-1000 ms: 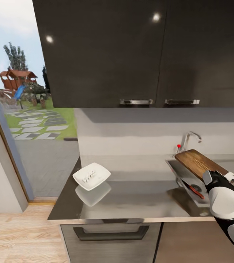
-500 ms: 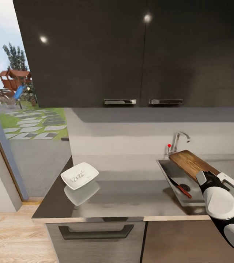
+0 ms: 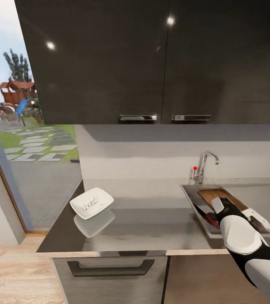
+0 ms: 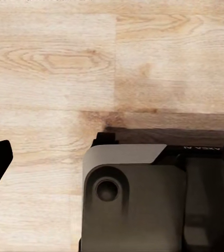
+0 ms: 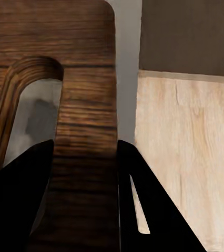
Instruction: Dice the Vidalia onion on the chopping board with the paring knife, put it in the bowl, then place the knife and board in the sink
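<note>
At lower right, my right gripper [image 3: 232, 207] jaws pinch the chopping board [image 3: 213, 196] inside the sink [image 3: 190, 192]; left jaws spread.

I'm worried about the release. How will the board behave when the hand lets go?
The board looks stiff, solid wood, so it shouldn't flex. It sits tilted in the sink over the knife, so it will probably slide or drop flat. The right hand pinches its handle end.

Soft, slightly blurred render: daylight at left, glare dots on dark cabinets [image 3: 152, 63].
</note>
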Motion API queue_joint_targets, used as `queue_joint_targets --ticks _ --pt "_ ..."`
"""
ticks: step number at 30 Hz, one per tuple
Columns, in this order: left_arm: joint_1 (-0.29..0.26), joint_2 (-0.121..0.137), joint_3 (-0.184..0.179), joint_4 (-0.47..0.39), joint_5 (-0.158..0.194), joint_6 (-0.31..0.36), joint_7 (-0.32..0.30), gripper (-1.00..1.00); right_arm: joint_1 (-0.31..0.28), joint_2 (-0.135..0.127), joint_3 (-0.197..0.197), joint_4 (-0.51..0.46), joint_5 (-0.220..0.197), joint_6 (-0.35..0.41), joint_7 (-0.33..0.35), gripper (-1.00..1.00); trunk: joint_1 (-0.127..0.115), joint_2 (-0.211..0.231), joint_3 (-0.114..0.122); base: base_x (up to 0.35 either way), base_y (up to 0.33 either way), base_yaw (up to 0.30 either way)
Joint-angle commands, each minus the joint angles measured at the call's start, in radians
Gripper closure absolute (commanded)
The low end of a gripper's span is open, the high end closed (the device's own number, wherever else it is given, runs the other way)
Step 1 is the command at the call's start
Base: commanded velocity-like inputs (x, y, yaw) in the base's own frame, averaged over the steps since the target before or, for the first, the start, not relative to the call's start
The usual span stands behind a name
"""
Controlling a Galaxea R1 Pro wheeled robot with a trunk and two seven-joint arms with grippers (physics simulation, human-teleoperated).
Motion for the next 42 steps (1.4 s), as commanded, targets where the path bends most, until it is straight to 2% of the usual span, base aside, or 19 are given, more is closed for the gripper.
queue_joint_targets --ticks 1,5,9,20,24,26,36,42 --pt "-0.002 0.000 -0.004 0.004 0.006 -0.006 0.003 -1.00 -0.003 0.000 -0.002 -0.001 -0.016 0.007 -0.023 1.00 0.000 -0.002 -0.002 0.000 0.000 0.000" --pt "-0.002 0.001 -0.004 0.005 0.006 -0.006 0.003 -1.00 -0.003 0.001 -0.001 -0.002 -0.040 0.007 -0.064 1.00 0.000 -0.002 -0.002 0.039 0.000 0.000" --pt "-0.002 0.007 -0.004 0.006 0.006 -0.006 0.003 -1.00 -0.004 0.012 0.000 -0.001 -0.043 0.007 -0.102 1.00 0.000 -0.002 -0.002 0.188 0.000 0.000" --pt "-0.002 0.016 -0.004 0.006 0.006 -0.004 0.008 -1.00 -0.004 0.041 0.003 0.000 -0.044 0.004 -0.109 1.00 0.000 -0.002 -0.002 0.052 0.000 0.000" --pt "-0.002 0.016 -0.004 0.006 0.006 0.019 0.009 -1.00 -0.004 0.042 0.003 -0.001 -0.044 0.004 -0.109 1.00 0.000 -0.002 -0.002 0.000 0.000 0.000" --pt "-0.002 0.015 -0.004 0.006 0.006 0.036 0.009 -1.00 -0.004 0.041 0.003 -0.001 -0.043 0.004 -0.109 1.00 -0.007 0.012 0.005 0.000 0.000 0.000" --pt "-0.002 0.011 -0.004 0.006 0.006 0.041 0.009 -1.00 -0.004 0.042 0.003 0.001 -0.042 0.004 -0.108 1.00 -0.046 0.082 0.036 0.000 0.000 0.000" --pt "-0.002 0.011 -0.004 0.005 0.006 0.040 0.009 -1.00 -0.004 0.044 0.006 0.001 -0.042 0.003 -0.108 1.00 -0.046 0.082 0.036 0.000 0.000 0.000"
